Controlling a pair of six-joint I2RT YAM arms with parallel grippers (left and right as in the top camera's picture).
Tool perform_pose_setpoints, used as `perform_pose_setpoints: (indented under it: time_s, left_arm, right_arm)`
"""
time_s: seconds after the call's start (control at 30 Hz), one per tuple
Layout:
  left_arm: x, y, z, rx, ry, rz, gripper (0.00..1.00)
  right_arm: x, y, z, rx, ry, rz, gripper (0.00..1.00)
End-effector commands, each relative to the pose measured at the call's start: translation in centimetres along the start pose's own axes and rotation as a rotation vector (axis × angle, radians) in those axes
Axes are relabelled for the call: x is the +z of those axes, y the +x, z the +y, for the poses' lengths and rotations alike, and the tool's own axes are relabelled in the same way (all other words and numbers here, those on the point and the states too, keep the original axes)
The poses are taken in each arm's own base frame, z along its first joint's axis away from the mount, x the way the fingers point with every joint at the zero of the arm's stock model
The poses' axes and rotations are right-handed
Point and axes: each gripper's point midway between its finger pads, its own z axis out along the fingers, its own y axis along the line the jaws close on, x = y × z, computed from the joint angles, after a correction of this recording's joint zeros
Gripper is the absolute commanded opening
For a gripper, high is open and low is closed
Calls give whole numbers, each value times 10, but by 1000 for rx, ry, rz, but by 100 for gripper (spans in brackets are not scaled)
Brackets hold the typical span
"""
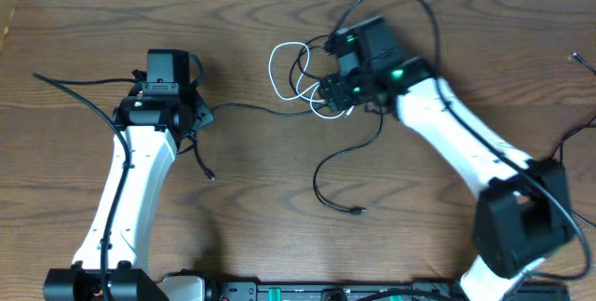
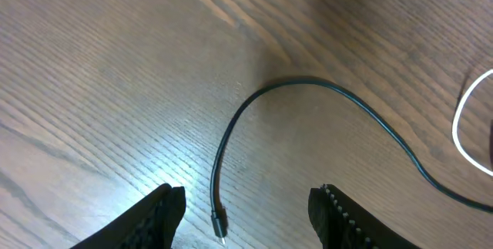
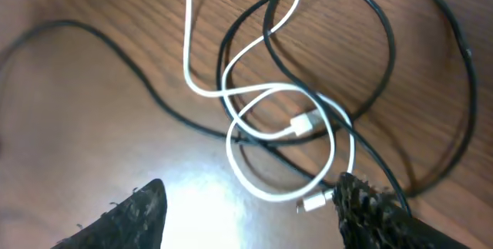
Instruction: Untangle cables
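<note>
Left gripper (image 2: 248,191) gapes empty above a black plug (image 2: 218,222); right gripper (image 3: 250,183), likewise spread, hides part of the cables (image 3: 304,126) overhead.

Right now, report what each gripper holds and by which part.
Nothing held: left gripper open astride a black cable near its plug, right gripper open over the white cable.

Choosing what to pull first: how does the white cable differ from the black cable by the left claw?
The white cable loops over black cords; the black cable lies in one open curve. The white cable's plugs sit among those cords; the black cable's plug lies free between the fingers of the left claw. Both lie flat, ungripped.
</note>
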Motion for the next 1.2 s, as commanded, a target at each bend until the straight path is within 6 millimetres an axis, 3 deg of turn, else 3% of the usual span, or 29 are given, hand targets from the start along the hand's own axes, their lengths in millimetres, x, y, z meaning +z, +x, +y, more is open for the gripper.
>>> perform_pose_setpoints:
  time_s: [0.0, 0.13, 0.3, 1.03, 1.1, 1.17]
  left_arm:
    - [-7, -4, -7, -20, 39, 0, 57]
    - [-7, 0, -4, -17, 29, 15, 57]
    - [-7, 2, -3, -16, 25, 23, 57]
    - [-7, 5, -1, -14, 18, 34, 57]
    - [-7, 4, -2, -14, 18, 34, 57]
    - [-7, 4, -2, -14, 18, 34, 57]
  right_arm:
    - [25, 3, -1, -47, 122, 6, 66]
    - [56, 11, 17, -64, 102, 18, 60]
    - [78, 20, 26, -66, 91, 33, 56]
    - [112, 35, 16, 26, 146, 41, 47]
    - [113, 35, 16, 26, 146, 40, 43]
    - [112, 35, 15, 28, 147, 40, 33]
